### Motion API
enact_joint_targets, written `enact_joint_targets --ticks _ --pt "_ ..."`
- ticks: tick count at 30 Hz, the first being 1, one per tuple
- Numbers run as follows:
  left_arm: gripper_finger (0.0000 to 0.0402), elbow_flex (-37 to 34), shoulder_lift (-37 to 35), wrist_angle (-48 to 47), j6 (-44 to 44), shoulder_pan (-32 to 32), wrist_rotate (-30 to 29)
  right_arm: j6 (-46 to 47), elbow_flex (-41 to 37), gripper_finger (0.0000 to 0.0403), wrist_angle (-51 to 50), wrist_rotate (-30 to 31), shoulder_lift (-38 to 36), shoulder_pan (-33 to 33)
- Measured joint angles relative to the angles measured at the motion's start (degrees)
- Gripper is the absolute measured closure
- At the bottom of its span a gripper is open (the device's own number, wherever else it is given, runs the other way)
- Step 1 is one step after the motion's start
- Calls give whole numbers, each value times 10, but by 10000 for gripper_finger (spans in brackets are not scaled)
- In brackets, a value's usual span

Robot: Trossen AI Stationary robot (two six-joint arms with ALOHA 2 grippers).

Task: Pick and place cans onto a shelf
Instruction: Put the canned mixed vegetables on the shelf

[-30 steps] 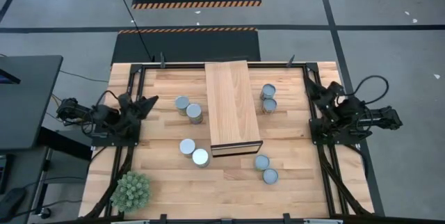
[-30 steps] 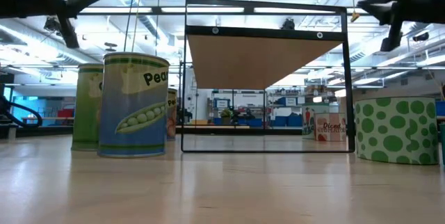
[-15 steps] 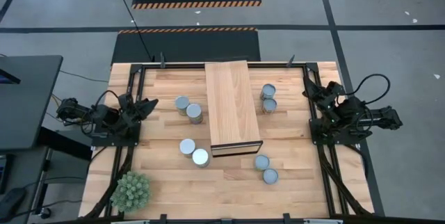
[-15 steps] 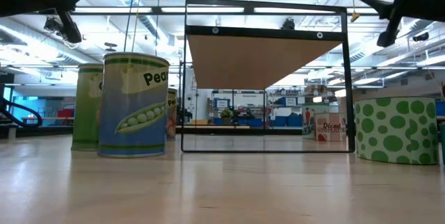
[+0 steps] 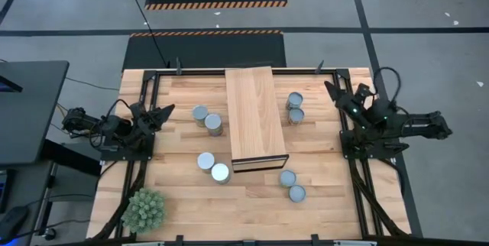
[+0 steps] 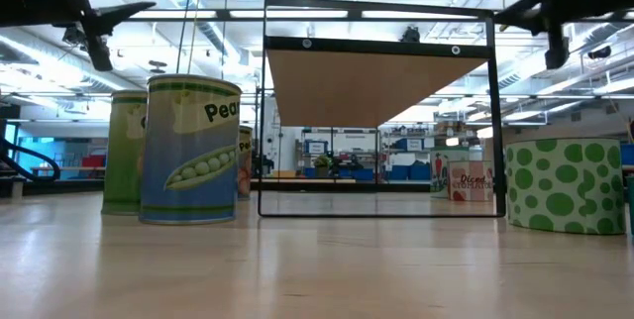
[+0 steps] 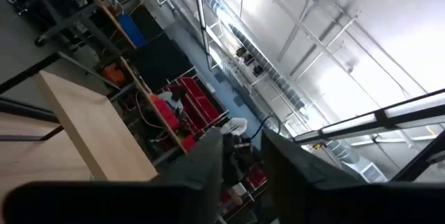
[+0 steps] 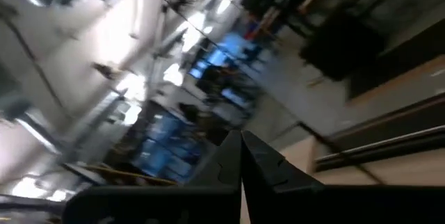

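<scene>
The light-wood shelf (image 5: pixel 256 116) stands lengthwise in the middle of the table; the low view looks through its dark-framed open end (image 6: pixel 376 71). Several cans with silvery tops stand in pairs on the tabletop: two left of the shelf (image 5: pixel 207 118), two by its near left corner (image 5: pixel 213 166), two right of it (image 5: pixel 296 108), two near its near right corner (image 5: pixel 293 186). In the low view they show printed labels (image 6: pixel 188 151). My left gripper (image 5: pixel 166 111) is open at the table's left edge. My right gripper (image 5: pixel 330 88) is shut, raised near the far right corner. Both are empty.
A green spiky plant (image 5: pixel 144 209) sits at the near left corner. A black frame (image 5: pixel 229 70) runs round the table. A dark desk (image 5: pixel 27 108) stands left of the table. Bare tabletop (image 5: pixel 252 200) lies in front of the shelf.
My right gripper has turned toward the table's far edge, reaching a little toward the shelf, still shut. My left gripper has stayed at the left edge and its fingers have parted in the low view. The cans and shelf have not moved.
</scene>
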Motion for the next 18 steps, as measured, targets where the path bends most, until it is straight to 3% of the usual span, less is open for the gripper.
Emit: enact_joint_targets --ticks 5,11,18 --pt "245 19 1 -47 10 0 1 1 39 390 -40 -72 48 -25" --pt "241 108 3 -212 12 0 3 5 76 390 -104 -136 100 -56" --pt "241 191 39 -346 13 1 -13 2 169 391 -269 -213 175 -114"
